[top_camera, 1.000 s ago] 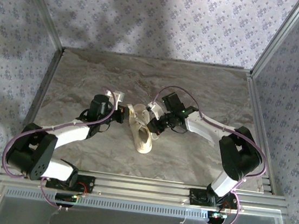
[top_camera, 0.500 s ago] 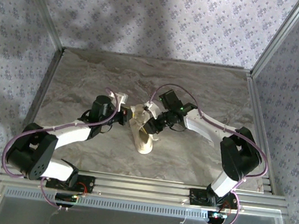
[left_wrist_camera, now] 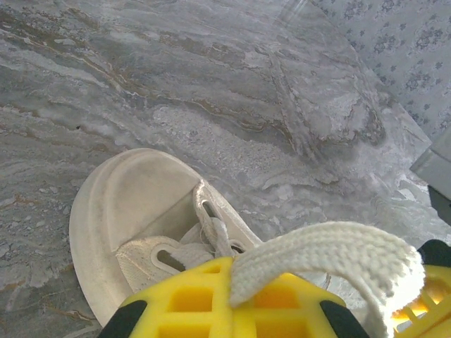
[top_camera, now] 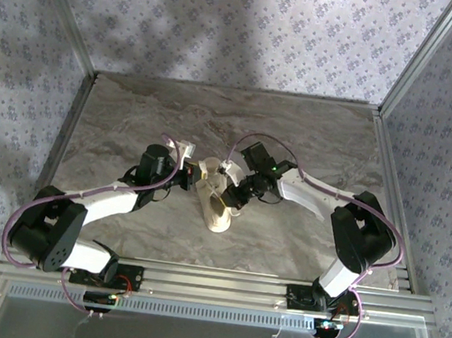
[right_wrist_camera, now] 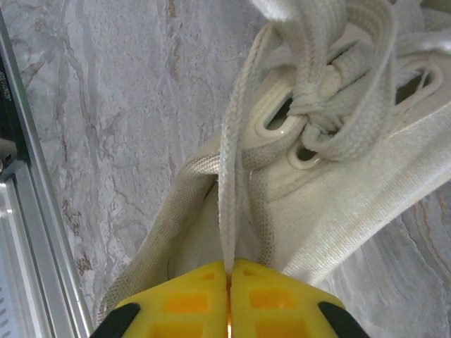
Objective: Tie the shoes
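Between right gripper [right_wrist_camera: 229,280] jaws, pressed together: thin lace strand [right_wrist_camera: 231,176], taut up to eyelets. Left gripper [left_wrist_camera: 366,313] jaws clamped on thick lace piece [left_wrist_camera: 331,250], arching over yellow finger. Cream sneaker [top_camera: 215,202] lies mid-worktop [top_camera: 312,138], between both arms.

Closed yellow fingers [right_wrist_camera: 184,304] pinch one white lace [right_wrist_camera: 230,184] running up to the knot [right_wrist_camera: 314,107] on the sneaker [right_wrist_camera: 370,208].

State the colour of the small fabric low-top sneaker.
Cream sneaker, clearest in the right wrist view.
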Robot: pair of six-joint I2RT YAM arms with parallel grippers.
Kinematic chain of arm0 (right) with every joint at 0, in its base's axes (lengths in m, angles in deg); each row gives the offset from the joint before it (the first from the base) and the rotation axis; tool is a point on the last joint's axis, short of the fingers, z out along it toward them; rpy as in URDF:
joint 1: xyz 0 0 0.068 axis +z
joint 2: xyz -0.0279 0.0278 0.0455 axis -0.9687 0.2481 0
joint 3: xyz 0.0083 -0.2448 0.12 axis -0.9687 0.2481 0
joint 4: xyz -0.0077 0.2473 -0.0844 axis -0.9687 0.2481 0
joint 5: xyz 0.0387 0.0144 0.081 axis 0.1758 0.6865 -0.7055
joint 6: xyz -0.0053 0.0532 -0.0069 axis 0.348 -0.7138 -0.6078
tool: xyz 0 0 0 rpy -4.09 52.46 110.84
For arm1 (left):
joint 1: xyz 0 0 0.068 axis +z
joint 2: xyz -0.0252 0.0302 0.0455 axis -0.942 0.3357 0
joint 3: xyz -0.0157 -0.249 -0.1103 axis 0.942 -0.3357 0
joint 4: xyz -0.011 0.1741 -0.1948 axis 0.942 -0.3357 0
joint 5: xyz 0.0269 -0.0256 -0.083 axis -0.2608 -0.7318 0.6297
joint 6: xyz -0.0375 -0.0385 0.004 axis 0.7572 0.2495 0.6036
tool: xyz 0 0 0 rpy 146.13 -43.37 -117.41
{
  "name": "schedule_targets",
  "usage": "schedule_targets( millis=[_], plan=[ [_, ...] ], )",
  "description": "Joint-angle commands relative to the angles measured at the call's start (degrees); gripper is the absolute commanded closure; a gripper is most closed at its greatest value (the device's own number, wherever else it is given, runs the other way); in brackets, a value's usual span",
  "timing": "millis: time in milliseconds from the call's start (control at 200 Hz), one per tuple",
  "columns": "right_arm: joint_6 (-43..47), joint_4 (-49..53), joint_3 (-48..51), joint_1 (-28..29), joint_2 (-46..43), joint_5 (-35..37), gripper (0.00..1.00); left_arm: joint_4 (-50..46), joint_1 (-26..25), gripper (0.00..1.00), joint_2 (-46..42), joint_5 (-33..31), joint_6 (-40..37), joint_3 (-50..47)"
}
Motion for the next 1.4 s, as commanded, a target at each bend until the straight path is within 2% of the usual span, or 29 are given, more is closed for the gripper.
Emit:
schedule_targets(
  millis=[0, 250, 490, 755, 835, 999, 1219, 1394],
  plan=[
    [-3.2, -4.0, 3.0, 1.0, -1.9, -1.1, 0.96, -0.8, -0.3, 1.0, -1.7, 0.4, -1.8, 1.6],
    [-8.4, -10.3, 6.2, 3.2, -4.3, 1.3, 0.99, -1.8, 1.2, 1.0, -3.9, 1.0, -2.0, 0.9],
    [-9.8, -5.6, 3.6, 0.0, -5.8, 3.6, 1.0, -0.9, 1.8, 1.0, -4.5, 2.6, -2.3, -2.1],
    [-9.1, -1.2, 2.0, -1.2, -5.1, 3.7, 1.0, 0.1, 1.8, 0.92, -3.5, 2.4, -3.7, -4.0],
    [-9.0, -0.4, 1.9, -1.4, -4.8, 3.6, 1.0, -0.5, 1.8, 0.86, -4.2, 2.1, -4.6, -4.5],
    [-8.6, 1.0, 0.6, -1.5, -4.3, 2.3, 1.0, -4.0, 2.0, 0.63, -7.9, 0.6, -7.0, -5.5],
    [-8.1, 4.1, -2.6, -1.5, -2.8, 2.0, 1.0, -13.2, 2.4, 0.58, -21.0, -2.4, -12.6, -7.3],
    [-8.3, 5.4, -3.8, -1.4, -1.9, 1.7, 1.0, -19.8, 2.9, 0.47, -34.0, -5.4, -20.1, -8.0]
  ],
)
